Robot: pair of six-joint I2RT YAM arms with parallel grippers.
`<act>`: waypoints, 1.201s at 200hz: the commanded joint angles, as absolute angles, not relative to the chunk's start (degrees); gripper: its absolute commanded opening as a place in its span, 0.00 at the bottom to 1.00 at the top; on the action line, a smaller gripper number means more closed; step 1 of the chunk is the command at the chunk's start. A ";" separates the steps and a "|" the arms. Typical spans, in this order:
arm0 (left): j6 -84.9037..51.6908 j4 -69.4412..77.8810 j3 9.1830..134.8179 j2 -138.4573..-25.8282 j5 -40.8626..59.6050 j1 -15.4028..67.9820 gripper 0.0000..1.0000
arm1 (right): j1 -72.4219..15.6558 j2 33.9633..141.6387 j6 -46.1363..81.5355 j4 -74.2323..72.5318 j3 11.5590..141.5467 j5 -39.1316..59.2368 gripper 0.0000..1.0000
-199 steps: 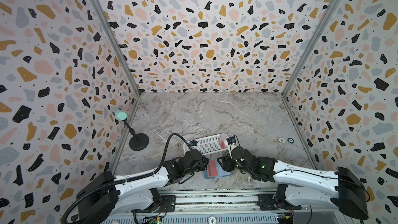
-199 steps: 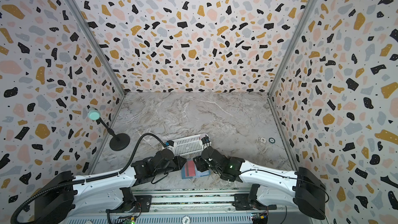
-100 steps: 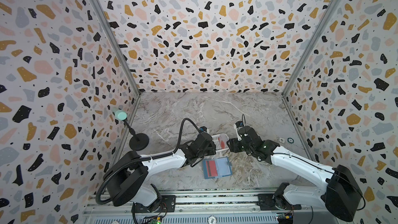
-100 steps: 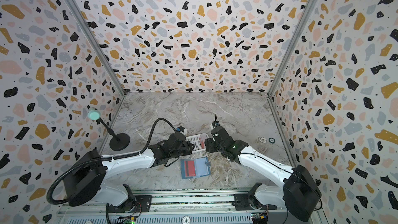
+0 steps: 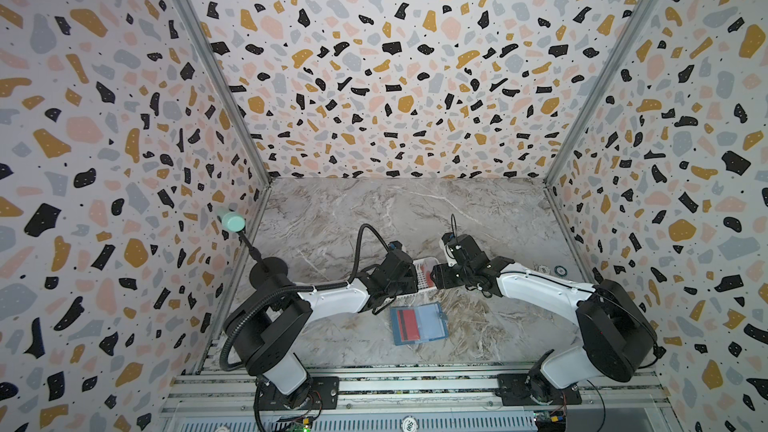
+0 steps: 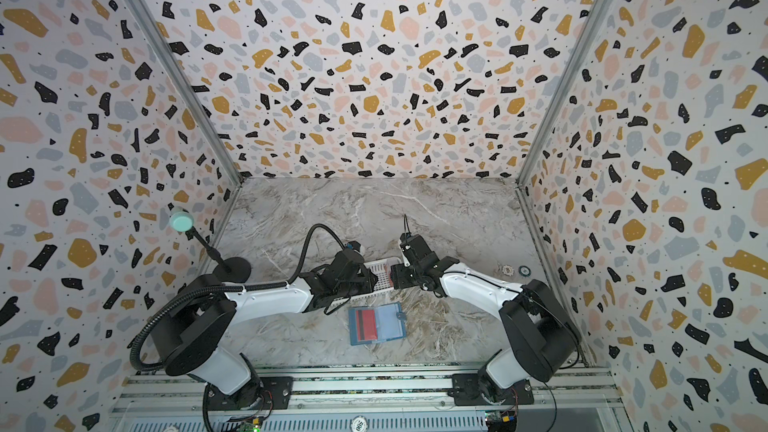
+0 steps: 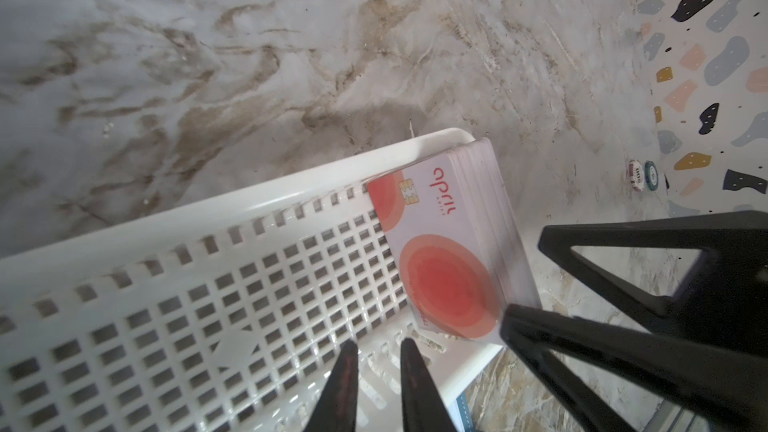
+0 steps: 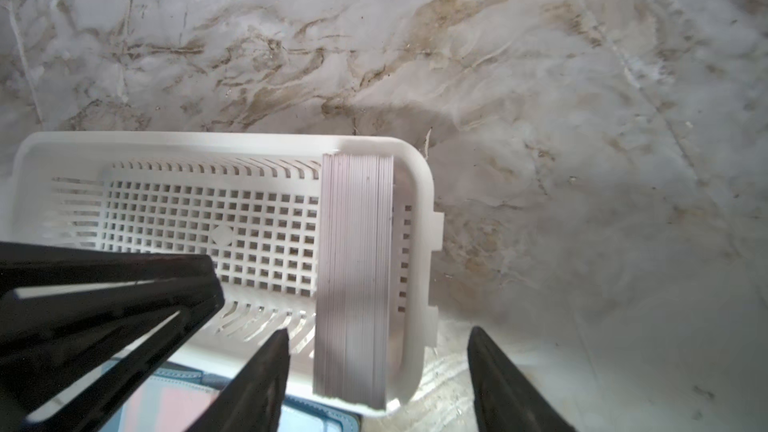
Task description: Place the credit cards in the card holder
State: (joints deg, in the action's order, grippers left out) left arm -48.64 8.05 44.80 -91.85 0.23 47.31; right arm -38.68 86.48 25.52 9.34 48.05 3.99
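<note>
Red-backed, one card point(image 5: 409, 323) sits in the open holder point(image 5: 433, 320); the stack point(image 8: 353, 276) is still in the basket point(image 8: 208, 143). My right hand point(image 8: 378, 330) gapes over it, left hand point(image 7: 379, 342) barely ajar, empty.

You have a white slotted basket point(image 7: 291, 184) of smooth, faintly shiny moulded plastic, and the pale cards with red-orange circles point(image 7: 449, 276) stacked in it look like glossy plastic. The grey-brown marble-patterned tabletop point(image 7: 249, 56) has a dull, scuffed sheen. The slate-blue booklet card holder point(image 5: 432, 321) shows clear, shiny pocket film. The silver base rails point(image 5: 415, 386) look like matt metal.
</note>
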 commanded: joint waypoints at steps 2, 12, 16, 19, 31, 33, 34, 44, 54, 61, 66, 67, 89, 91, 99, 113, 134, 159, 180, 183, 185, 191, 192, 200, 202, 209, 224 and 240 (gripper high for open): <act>-48.17 10.81 43.60 -91.14 0.88 47.11 0.22 | -38.33 87.86 26.04 7.83 50.19 5.51 0.69; -48.03 10.90 43.48 -91.20 0.96 47.09 0.22 | -38.19 88.80 26.02 7.53 50.37 5.87 0.69; -48.02 10.98 43.42 -91.27 0.97 47.10 0.22 | -38.22 89.16 26.11 7.47 50.52 5.94 0.69; -47.99 11.06 43.34 -91.31 0.92 47.11 0.22 | -38.23 89.31 26.10 7.41 50.60 5.97 0.69; -47.97 11.25 43.24 -91.58 0.84 46.98 0.22 | -38.23 90.27 26.11 7.21 50.86 6.47 0.69; -47.98 11.21 43.26 -91.65 0.87 46.90 0.22 | -38.17 90.38 26.15 7.14 50.86 6.49 0.69; -47.99 11.23 43.25 -91.75 0.87 46.87 0.22 | -38.16 90.41 26.17 7.13 50.87 6.50 0.69; -47.79 11.41 43.30 -92.00 0.87 46.77 0.22 | -38.22 90.61 26.28 6.73 50.77 6.86 0.68; -47.68 11.49 43.26 -92.31 0.88 46.46 0.22 | -38.26 90.48 26.52 6.13 50.47 7.31 0.67; -47.46 11.51 43.30 -92.50 0.96 46.34 0.22 | -38.30 90.27 26.74 5.75 50.25 7.58 0.67; -47.33 11.51 43.39 -92.69 1.05 46.15 0.22 | -38.49 90.03 26.84 5.57 50.08 7.71 0.66; -47.26 11.51 43.45 -92.75 1.05 46.10 0.22 | -38.49 89.97 26.87 5.51 50.05 7.72 0.66; -46.79 11.49 43.92 -93.81 1.40 45.62 0.22 | -39.43 89.06 27.57 5.44 49.49 7.16 0.61; -46.74 11.48 43.96 -93.99 1.45 45.55 0.22 | -39.52 88.91 27.66 5.38 49.49 7.06 0.61; -46.63 11.51 44.24 -94.49 1.63 45.37 0.22 | -39.93 88.63 27.92 5.48 49.27 6.66 0.59; -46.56 11.68 44.71 -95.40 1.92 45.26 0.22 | -40.41 88.44 28.29 5.76 49.20 5.97 0.58; -46.41 11.95 45.52 -96.77 2.33 45.17 0.22 | -40.78 88.25 28.82 6.39 49.23 4.82 0.58; -46.32 12.21 46.86 -98.59 2.61 45.06 0.22 | -40.96 88.49 29.58 7.69 50.05 2.27 0.64; -46.45 12.40 48.27 -100.18 3.11 44.91 0.22 | -41.22 89.05 29.56 8.50 51.13 1.12 0.68; -46.42 12.39 48.52 -100.38 3.21 44.87 0.22 | -41.22 89.16 29.58 8.64 51.29 1.07 0.69; -46.45 12.39 48.69 -100.55 3.29 44.86 0.22 | -41.22 89.24 29.54 8.66 51.45 0.95 0.69; -46.41 12.38 49.07 -101.04 3.45 44.74 0.22 | -41.22 89.52 29.37 8.86 51.87 0.70 0.69; -46.41 12.39 49.14 -101.10 3.53 44.78 0.22 | -41.22 89.58 29.36 8.91 51.95 0.66 0.69; -46.47 12.39 49.80 -101.65 3.97 44.78 0.22 | -41.22 90.01 29.19 9.13 52.41 0.52 0.69; -46.47 12.35 49.94 -101.81 4.07 44.75 0.22 | -41.24 90.18 29.12 9.25 52.45 0.46 0.70; -46.32 12.22 50.41 -102.28 4.37 44.82 0.22 | -41.30 90.60 28.93 9.53 52.90 0.25 0.70; -46.44 12.22 50.96 -103.15 4.98 44.80 0.21 | -41.26 91.35 28.57 9.96 53.59 0.00 0.70; -46.49 11.21 51.57 -103.86 5.06 44.70 0.18 | -41.26 92.08 28.25 10.17 54.11 0.00 0.70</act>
